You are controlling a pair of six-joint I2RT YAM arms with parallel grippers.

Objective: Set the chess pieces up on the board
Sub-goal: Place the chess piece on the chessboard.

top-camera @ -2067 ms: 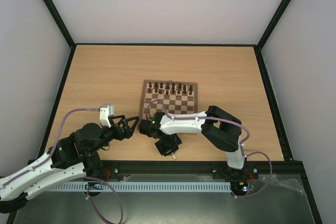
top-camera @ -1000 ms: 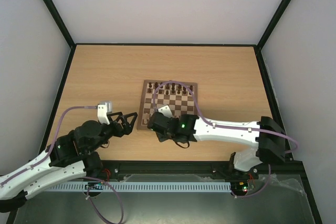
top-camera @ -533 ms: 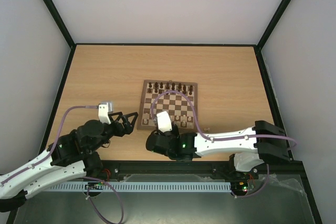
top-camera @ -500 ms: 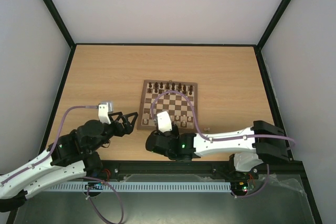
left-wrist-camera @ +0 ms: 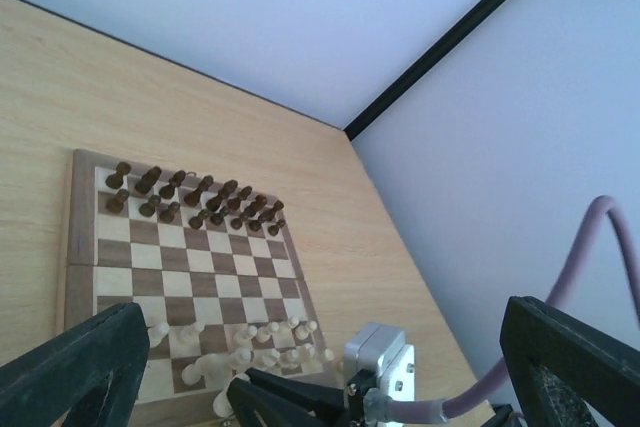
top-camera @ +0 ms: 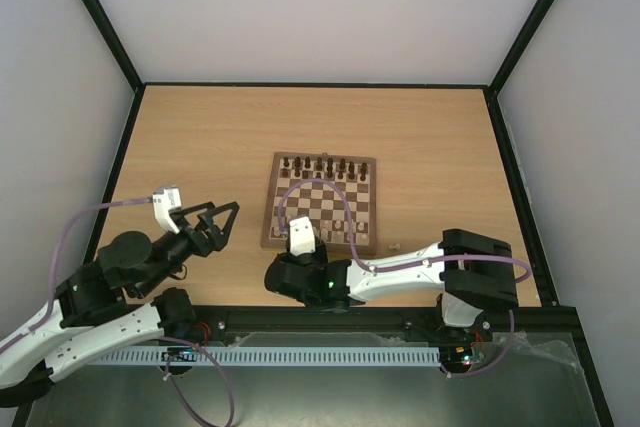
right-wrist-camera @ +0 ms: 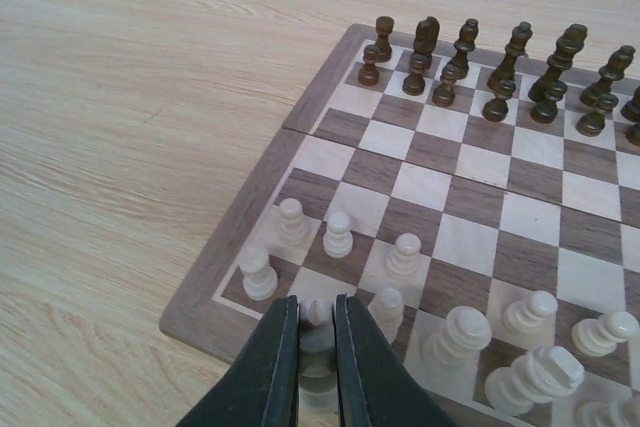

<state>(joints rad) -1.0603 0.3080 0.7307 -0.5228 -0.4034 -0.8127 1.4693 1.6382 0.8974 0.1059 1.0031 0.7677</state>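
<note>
The board (top-camera: 325, 202) lies in the middle of the table, with dark chess pieces (top-camera: 320, 166) in two rows along its far side and pale ones (top-camera: 345, 235) along the near side. In the right wrist view my right gripper (right-wrist-camera: 317, 300) is shut on a pale piece (right-wrist-camera: 318, 313) with a slit top. It holds the piece over the near-left corner squares, beside a pale rook-like piece (right-wrist-camera: 258, 274) and pawns (right-wrist-camera: 338, 234). My left gripper (top-camera: 222, 221) hangs open and empty, left of the board. Its fingers (left-wrist-camera: 85, 367) frame the board (left-wrist-camera: 215, 262) from a distance.
One small pale piece (top-camera: 395, 245) lies on the bare table just off the board's near-right corner. The right arm's lilac cable (top-camera: 340, 192) arches over the board. Black frame rails and pale walls bound the table (top-camera: 200, 137).
The right wrist has drawn back toward the board's near-left corner, still shut. The left arm has pulled away to the left, its jaws staying wide.
</note>
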